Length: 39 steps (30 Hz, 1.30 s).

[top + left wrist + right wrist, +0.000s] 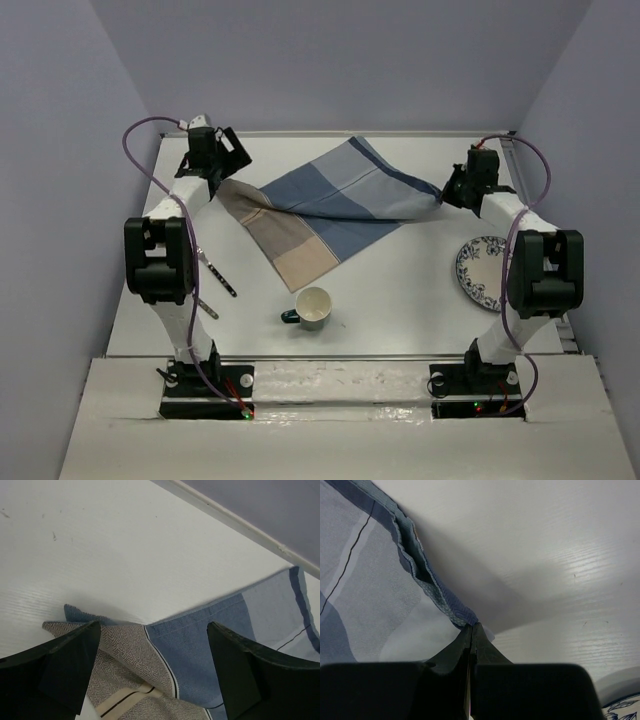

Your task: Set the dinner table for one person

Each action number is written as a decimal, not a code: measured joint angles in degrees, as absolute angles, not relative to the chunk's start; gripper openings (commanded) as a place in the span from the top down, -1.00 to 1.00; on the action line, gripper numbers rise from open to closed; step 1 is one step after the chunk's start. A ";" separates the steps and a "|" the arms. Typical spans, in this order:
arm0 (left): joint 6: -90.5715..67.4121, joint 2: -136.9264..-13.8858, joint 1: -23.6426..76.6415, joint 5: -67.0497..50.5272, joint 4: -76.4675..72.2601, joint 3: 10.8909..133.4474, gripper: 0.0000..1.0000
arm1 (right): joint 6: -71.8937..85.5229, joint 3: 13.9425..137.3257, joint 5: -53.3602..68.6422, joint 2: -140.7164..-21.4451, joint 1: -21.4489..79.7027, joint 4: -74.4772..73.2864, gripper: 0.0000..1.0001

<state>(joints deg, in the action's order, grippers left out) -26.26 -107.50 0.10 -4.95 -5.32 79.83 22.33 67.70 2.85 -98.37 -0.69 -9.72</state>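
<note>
While viewed from above, judged to be at the placemat-spreading step. Left claw [228, 165] poised over the tan corner of the placemat [330, 200]; right claw [450, 190] at the blue edge, holding it raised off the tabletop [400, 290] beneath both. Plate [480, 270] just in front of the right claw.

From the left wrist: spread wide, gripping nothing, cloth corner lying between the fingers [75, 655].

From the right wrist: clamped tight on the hem.

Next, likely: closing left on that corner, then drawing the cloth taut and lowering it flat.
</note>
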 measured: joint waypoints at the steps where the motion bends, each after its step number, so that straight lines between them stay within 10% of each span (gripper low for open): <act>1: -25.91 -106.76 0.84 -3.62 -5.13 79.18 -0.98 | 22.33 67.46 2.79 -98.32 -0.69 -9.80 1.00; 8: -23.44 -100.68 6.61 3.66 -0.25 71.53 -0.35 | 22.28 66.37 2.76 -96.79 -0.69 -9.37 1.00; 18: -24.36 -106.63 8.64 3.92 3.31 65.12 -0.18 | 22.24 64.47 5.08 -94.39 -0.69 -7.90 1.00; 39: -24.93 -150.78 9.23 2.59 17.21 137.38 -0.12 | 26.46 51.05 8.86 -84.88 0.01 -3.97 1.00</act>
<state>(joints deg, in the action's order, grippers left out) -24.93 -150.78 9.23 2.59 17.21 137.38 26.46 51.05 8.86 -84.88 0.01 -3.97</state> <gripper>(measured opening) 0.560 0.011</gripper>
